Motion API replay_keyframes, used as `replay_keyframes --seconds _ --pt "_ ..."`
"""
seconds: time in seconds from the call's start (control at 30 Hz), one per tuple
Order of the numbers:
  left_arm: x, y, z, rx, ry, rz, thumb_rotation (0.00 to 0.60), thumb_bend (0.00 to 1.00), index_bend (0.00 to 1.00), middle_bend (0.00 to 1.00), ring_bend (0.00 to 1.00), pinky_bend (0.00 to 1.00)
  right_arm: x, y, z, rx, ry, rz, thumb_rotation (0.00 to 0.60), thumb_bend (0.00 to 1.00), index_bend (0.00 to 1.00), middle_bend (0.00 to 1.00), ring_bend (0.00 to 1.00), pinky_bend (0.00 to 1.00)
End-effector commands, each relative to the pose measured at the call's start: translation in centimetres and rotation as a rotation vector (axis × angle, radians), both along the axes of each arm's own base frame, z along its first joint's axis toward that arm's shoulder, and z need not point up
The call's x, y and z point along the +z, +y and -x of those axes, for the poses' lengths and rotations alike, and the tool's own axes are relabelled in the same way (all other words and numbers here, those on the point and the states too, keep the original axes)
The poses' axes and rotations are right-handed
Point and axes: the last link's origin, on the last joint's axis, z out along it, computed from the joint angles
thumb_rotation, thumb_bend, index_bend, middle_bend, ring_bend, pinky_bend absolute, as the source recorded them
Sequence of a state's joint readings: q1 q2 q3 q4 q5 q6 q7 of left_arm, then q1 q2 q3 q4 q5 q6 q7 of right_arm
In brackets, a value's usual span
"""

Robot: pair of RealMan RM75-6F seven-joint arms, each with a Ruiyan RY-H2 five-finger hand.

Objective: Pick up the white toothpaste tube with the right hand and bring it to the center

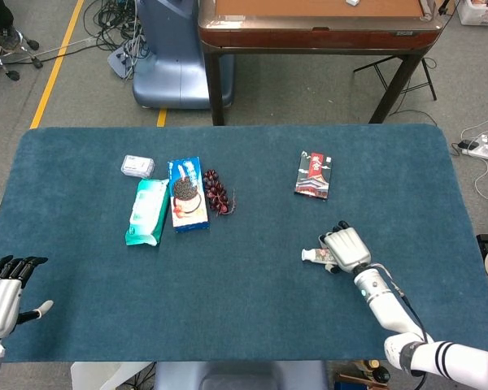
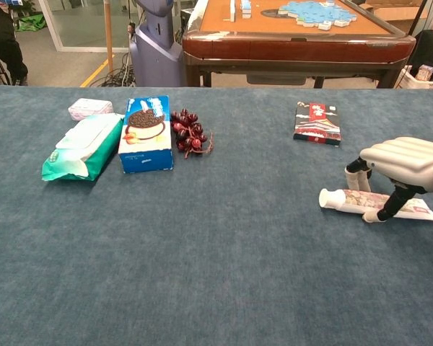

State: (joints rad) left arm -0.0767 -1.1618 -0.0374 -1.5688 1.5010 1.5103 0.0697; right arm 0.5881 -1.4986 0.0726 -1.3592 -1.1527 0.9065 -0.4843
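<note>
Right hand (image 2: pixel 403 164) is arched over the white toothpaste tube (image 2: pixel 377 205), which lies flat on the blue table (image 1: pixel 252 317) off to my right side, cap end pointing toward the middle. From the chest view I've got fingertips (image 2: pixel 355 178) planted on the far side of the tube and the thumb down on the near side, so the hand straddles it. I can't tell whether the fingers are truly clamping or only touching; the tube looks to be resting on the cloth, not lifted. In the head view the hand (image 1: pixel 346 249) covers most of the tube and only the cap end (image 1: pixel 311 256) pokes out.

Risks as I see them: the tube is round and slick, so if I close unevenly it could squirt out sideways or roll along the cloth. The grip sits near the middle, slightly toward the cap, so the tail end may droop and swing when I lift. Fingertips digging into the cloth could drag instead of closing.

The red card box (image 2: pixel 317 122) lies beyond the hand, apart from it, fine unless I swing wide. Left hand (image 1: pixel 2 299) hangs off the near left corner, fingers loosely spread, holding nothing
</note>
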Motion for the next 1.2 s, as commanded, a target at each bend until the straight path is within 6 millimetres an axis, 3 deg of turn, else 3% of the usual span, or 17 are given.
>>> replay_keyframes --seconds 0.03,0.37,0.67,1.0,1.2 --pt "0.0 0.0 0.0 0.0 0.0 0.0 0.6 0.05 0.23 0.27 0.22 0.11 0.0 0.0 0.1 -0.004 -0.001 -0.003 0.6 0.32 0.52 0.5 0.33 0.18" --pt "-0.1 0.1 -0.3 -0.011 -0.004 0.008 0.6 0.05 0.23 0.27 0.22 0.11 0.0 0.2 0.1 -0.003 -0.006 -0.024 0.6 0.58 0.6 0.56 0.39 0.21" --pt "-0.1 1.8 -1.8 -0.092 0.019 0.05 0.6 0.05 0.23 0.27 0.22 0.11 0.8 -0.5 -0.9 0.015 0.002 -0.082 0.6 0.84 0.67 0.6 0.49 0.27" --pt "-0.5 5.0 -4.4 -0.212 -0.015 0.193 0.6 0.05 0.23 0.29 0.28 0.15 3.0 -2.1 -4.3 0.087 -0.028 -0.121 0.6 0.94 0.75 0.66 0.59 0.33" --pt "-1.1 7.0 -6.0 -0.306 0.016 0.266 0.6 0.06 0.23 0.37 0.41 0.24 3.6 -2.3 -6.8 0.131 -0.083 -0.186 0.6 0.98 0.79 0.69 0.64 0.34"
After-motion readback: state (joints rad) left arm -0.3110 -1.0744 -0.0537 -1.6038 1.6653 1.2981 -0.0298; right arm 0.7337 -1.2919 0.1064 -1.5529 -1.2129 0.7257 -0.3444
